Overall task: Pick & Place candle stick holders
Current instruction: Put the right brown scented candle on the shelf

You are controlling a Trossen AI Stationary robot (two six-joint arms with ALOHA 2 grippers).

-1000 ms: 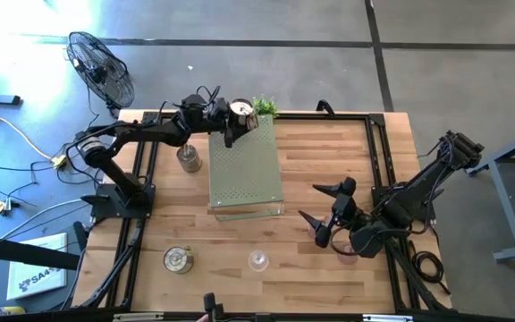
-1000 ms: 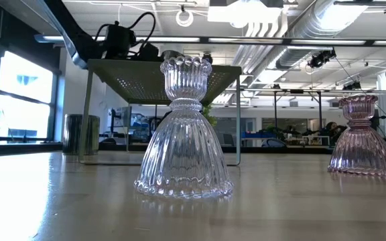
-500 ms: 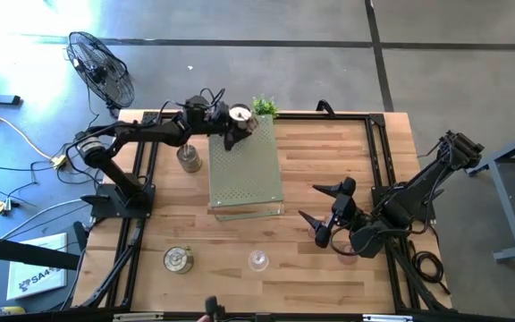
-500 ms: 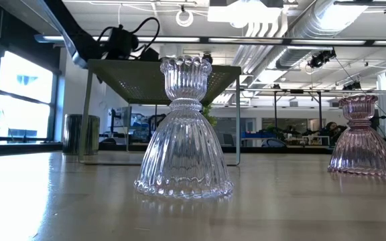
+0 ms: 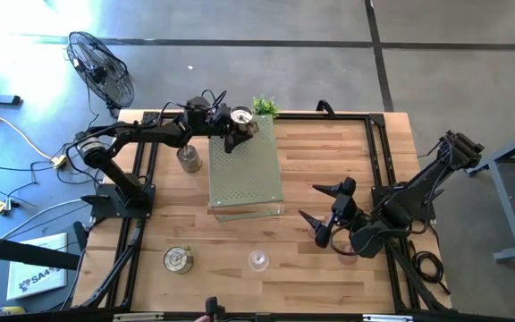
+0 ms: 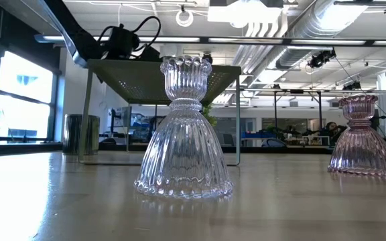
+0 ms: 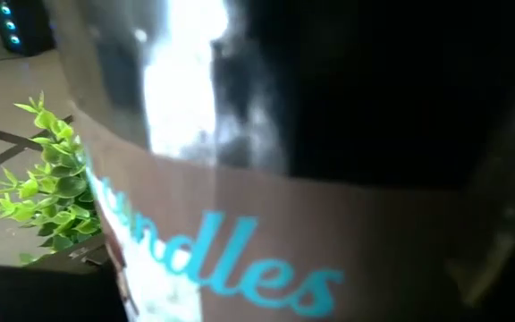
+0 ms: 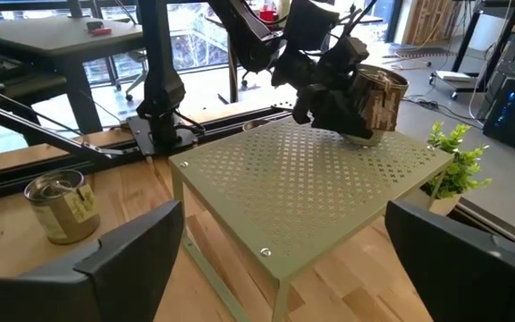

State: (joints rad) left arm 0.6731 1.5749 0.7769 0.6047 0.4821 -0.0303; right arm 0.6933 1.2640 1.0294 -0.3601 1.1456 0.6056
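Task progress was early. One metal holder (image 5: 240, 114) stood at the far corner of the green board (image 5: 245, 170), upper centre of the high view, beside the plant (image 5: 264, 106). It appeared to be the only holder on the board, so most of the task was judged to remain.

Holders still on the surface (image 5: 329, 152):
- a second metal holder (image 5: 187, 158), left of the board;
- a third metal holder (image 5: 178, 260), lower left;
- a clear glass holder (image 5: 257, 260), lower centre;
- a pink holder (image 6: 364, 137), at the right edge of the low view.

Any further holder could not be located.

The left gripper (image 5: 232, 132) was at the metal holder on the board. In the right wrist view its fingers (image 8: 316, 97) stood around the holder, and the holder's label filled the left wrist view. The jaws were spread wide; whether they still pressed the holder or had let go could not be told.

The right gripper (image 5: 327, 215) waited over the surface at lower right, jaws released and empty, well apart from every holder.
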